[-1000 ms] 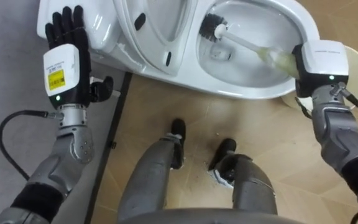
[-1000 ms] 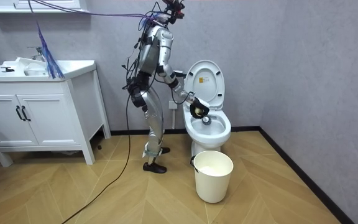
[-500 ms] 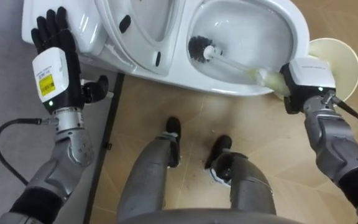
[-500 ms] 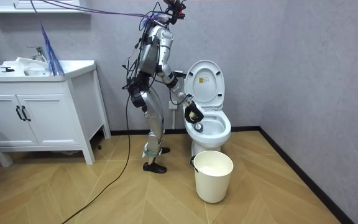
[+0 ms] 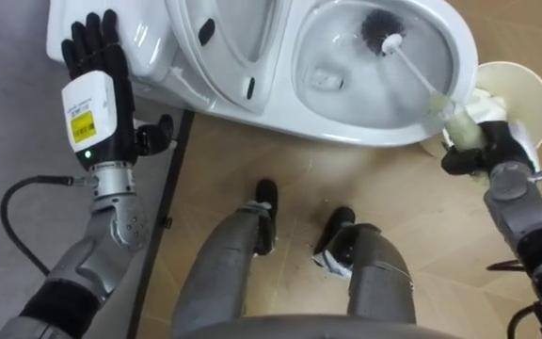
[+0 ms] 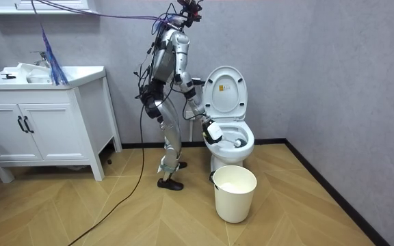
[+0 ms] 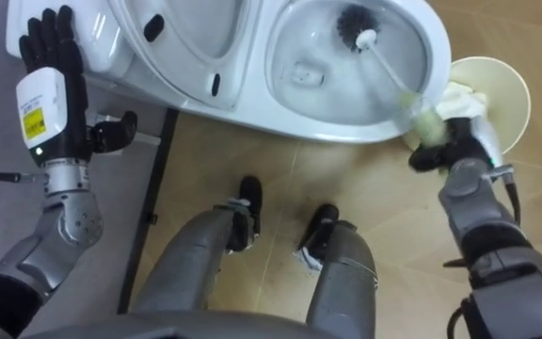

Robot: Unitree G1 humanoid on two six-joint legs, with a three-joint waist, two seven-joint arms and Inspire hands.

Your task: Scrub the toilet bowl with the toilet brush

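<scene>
Head eyes straight down over toilet; room camera distant, side-on.

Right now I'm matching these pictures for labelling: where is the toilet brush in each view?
Left eye view: toilet brush upper right, head in the bowl, handle slanting down into the right hand.
Right eye view: the same, upper right of centre.
Room view: dark streak inside the bowl, mid-picture.
Shared landmark: the white bucket beside the bowl.

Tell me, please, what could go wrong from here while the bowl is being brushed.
The toilet brush leans over the bowl rim, gripped in the right robot hand; a hard sweep may lever it loose or flick water out. The bucket stands right beside that hand, so drawing back might knock it.
</scene>
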